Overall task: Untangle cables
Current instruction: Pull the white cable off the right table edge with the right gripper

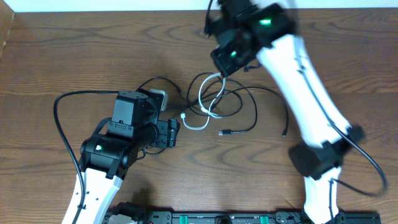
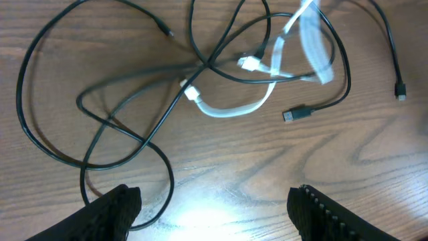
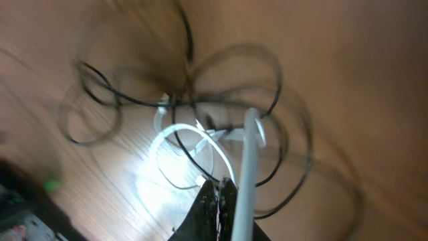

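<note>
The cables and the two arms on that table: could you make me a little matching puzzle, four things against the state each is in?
Things
1. thin white cable
2. thin black cables
3. left arm's fingers
4. right arm's fingers

States
a. spread wide, holding nothing
b. closed on a cord
c. looped on the brown wooden table
d. one stretch raised off the wood

Pairs: 1-d, 2-c, 3-a, 4-b
</note>
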`<state>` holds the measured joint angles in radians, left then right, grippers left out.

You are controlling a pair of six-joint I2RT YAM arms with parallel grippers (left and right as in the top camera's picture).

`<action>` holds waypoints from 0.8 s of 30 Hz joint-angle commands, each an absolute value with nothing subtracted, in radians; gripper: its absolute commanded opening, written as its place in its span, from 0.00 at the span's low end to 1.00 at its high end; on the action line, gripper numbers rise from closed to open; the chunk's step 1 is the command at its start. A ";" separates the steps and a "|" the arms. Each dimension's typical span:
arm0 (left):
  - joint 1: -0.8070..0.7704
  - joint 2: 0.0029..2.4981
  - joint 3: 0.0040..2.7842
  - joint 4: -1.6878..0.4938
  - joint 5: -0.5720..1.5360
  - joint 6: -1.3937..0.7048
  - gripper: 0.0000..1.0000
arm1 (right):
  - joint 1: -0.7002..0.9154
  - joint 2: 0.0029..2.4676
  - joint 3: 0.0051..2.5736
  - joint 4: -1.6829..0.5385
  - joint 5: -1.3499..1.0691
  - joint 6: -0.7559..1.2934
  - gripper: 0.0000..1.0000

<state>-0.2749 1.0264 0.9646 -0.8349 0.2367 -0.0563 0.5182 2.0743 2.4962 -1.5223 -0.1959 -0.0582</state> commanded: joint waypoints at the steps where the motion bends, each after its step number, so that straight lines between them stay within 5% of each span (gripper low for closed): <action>1: -0.270 1.025 0.986 -0.844 0.231 -0.068 0.76 | 0.512 1.926 2.591 -1.534 -0.182 -0.049 0.01; 14: -0.270 1.025 0.986 -0.852 0.231 -0.068 0.76 | 0.511 1.485 2.635 -1.414 -0.036 -0.061 0.01; 24: -0.270 1.025 0.986 -0.853 0.231 -0.068 0.76 | 0.511 1.471 2.634 -1.509 0.080 -0.041 0.01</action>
